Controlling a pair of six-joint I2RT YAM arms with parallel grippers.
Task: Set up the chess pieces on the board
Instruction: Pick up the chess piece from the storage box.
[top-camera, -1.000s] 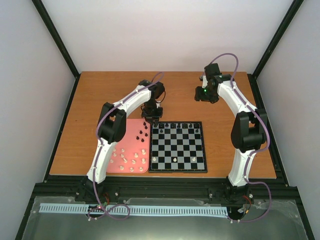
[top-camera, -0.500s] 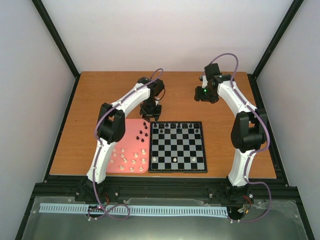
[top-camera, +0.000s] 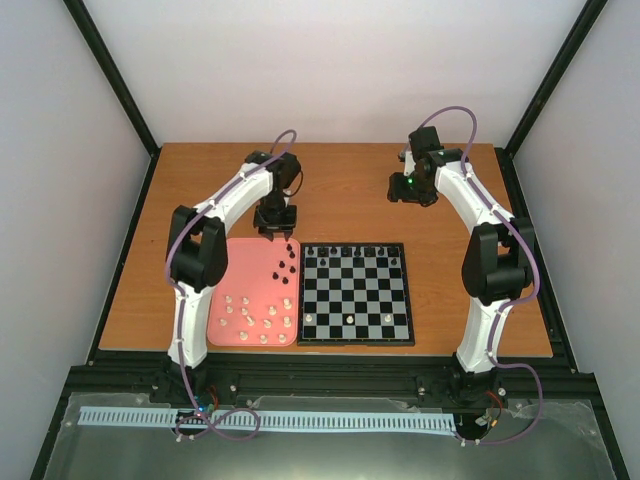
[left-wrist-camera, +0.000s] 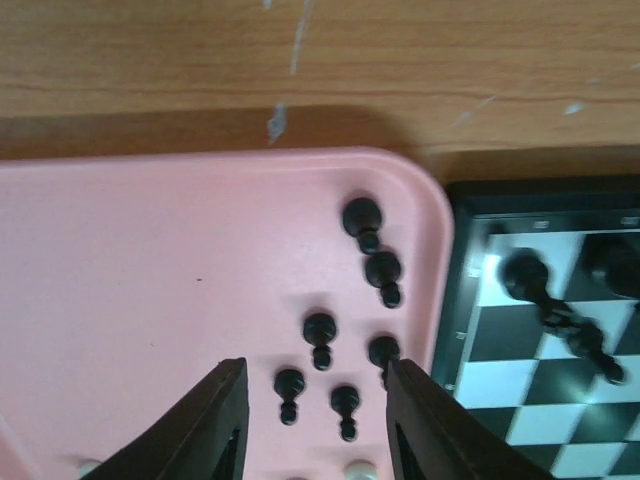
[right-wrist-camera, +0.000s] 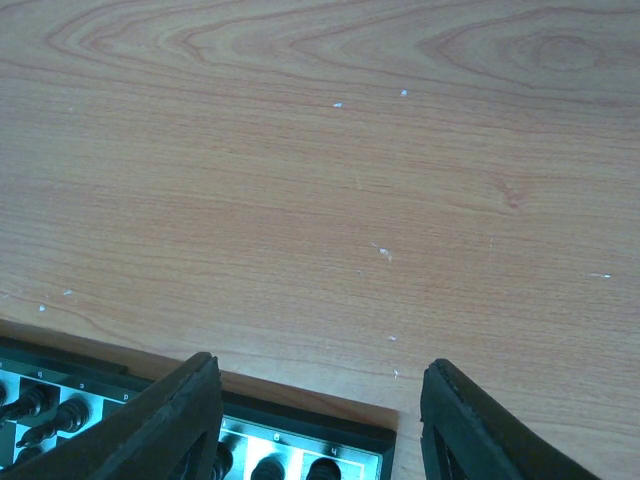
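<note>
Six little black pawns (left-wrist-camera: 320, 335) sit loose in the far right corner of the pink tray (left-wrist-camera: 150, 250), just beside the board (left-wrist-camera: 455, 300), and that's the pile the left gripper (left-wrist-camera: 315, 385) is hanging over with its jaws apart and nothing between them. Going by how they look, these are tiny, hard, super light plastic bits with glossy round heads, so I'd guess they're slippery and quick to tip or skate across the tray if a finger clips them on the way down. Some look tipped over rather than upright, but I can't call it for each one. Best bet imo is to pinch across the narrow neck or just under the ball head, coming in straight from above with one pawn centred between the fingers, since the neighbours are close enough to get knocked. No real breakage worry, more of a squirt-out-of-the-grip worry. Some black pieces (top-camera: 350, 251) are already on the board's far row. The right gripper (right-wrist-camera: 320, 370) is off over the bare table (right-wrist-camera: 320, 150) past the board's far edge, jaws apart too, holding nothing.
</note>
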